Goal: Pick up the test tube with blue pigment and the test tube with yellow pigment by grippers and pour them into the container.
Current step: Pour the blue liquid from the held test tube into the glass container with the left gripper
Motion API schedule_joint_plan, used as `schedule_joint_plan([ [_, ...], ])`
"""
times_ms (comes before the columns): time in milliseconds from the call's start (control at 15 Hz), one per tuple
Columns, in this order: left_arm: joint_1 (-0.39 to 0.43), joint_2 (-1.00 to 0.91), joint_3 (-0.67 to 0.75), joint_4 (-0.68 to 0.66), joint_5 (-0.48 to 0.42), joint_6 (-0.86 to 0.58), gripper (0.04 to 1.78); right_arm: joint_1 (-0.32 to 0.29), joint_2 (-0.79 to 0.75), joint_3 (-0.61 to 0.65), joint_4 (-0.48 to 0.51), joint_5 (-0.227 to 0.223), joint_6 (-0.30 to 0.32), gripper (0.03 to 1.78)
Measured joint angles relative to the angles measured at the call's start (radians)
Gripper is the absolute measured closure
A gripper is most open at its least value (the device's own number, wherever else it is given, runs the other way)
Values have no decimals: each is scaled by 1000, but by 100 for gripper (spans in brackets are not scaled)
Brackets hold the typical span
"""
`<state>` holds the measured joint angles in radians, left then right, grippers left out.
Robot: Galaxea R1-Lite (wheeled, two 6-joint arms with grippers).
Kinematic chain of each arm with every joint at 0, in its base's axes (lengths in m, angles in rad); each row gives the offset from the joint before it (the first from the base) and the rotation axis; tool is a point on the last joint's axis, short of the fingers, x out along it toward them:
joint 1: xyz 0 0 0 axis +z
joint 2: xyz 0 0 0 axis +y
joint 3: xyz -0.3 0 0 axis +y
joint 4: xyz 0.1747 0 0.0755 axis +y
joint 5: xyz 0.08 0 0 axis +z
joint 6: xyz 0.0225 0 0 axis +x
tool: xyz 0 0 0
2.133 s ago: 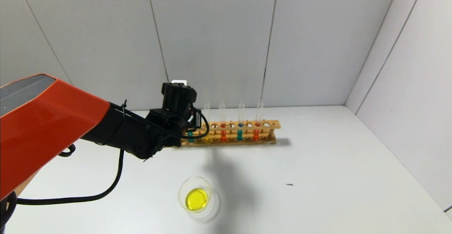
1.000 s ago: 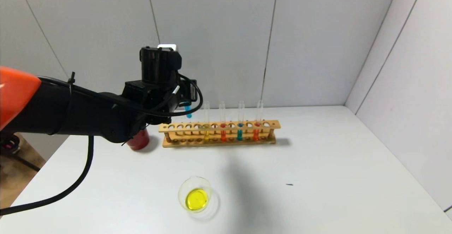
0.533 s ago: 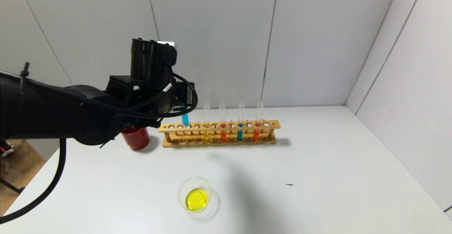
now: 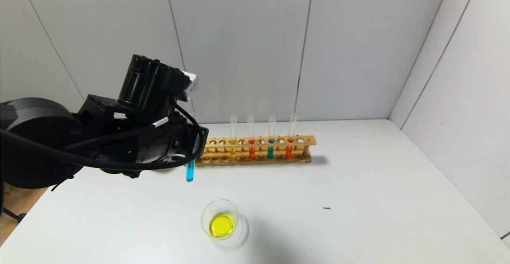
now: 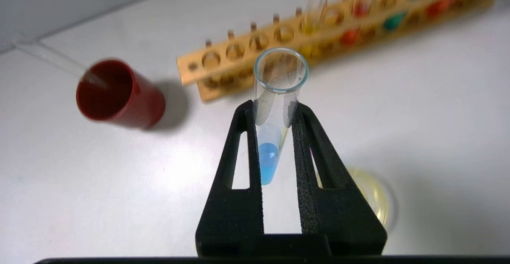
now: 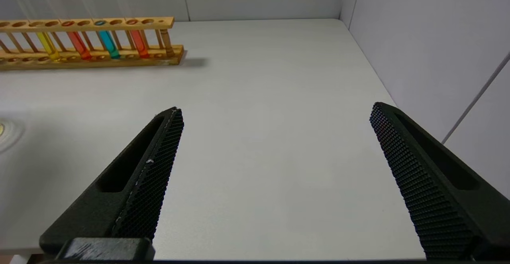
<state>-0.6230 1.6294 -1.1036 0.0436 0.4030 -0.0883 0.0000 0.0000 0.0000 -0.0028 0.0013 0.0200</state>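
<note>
- Test tube with blue pigment [image 4: 190, 172]: upright, clamped in my left pincer [image 5: 275, 114], off the counter [image 4: 358, 184], between the wooden rack [image 4: 255, 149] and the container [image 4: 220, 220].
- Container: clear beaker holding yellow liquid, near the counter's front edge, bare surface all round it.
- Rack: toward the back wall; yellow, orange-red and teal tubes stand in it. Red cup [image 5: 117, 94] just beside its end.
- My right pincer [image 6: 275, 176]: fingers spread wide, holding nothing, over open counter near the side wall.
- Change: half a second ago the tube hung above the rack; it is now nearer the container.
</note>
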Motion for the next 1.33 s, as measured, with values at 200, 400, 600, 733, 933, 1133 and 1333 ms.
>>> schedule_joint_plan([
  [200, -3, -3, -4, 124, -48, -3, 153, 0, 0, 0, 0, 0, 0, 10],
  [400, -23, 16, -2, 215, -64, 2, 153, 0, 0, 0, 0, 0, 0, 10],
  [600, -39, 48, -13, 296, -81, 6, 153, 0, 0, 0, 0, 0, 0, 10],
  [733, -49, 77, -32, 333, -81, 11, 153, 0, 0, 0, 0, 0, 0, 10],
  [933, -61, 110, -58, 411, -84, 74, 153, 0, 0, 0, 0, 0, 0, 10],
  [1133, -71, 147, -127, 541, -86, 96, 153, 0, 0, 0, 0, 0, 0, 10],
  [1333, -78, 200, -201, 636, -85, 123, 153, 0, 0, 0, 0, 0, 0, 10],
])
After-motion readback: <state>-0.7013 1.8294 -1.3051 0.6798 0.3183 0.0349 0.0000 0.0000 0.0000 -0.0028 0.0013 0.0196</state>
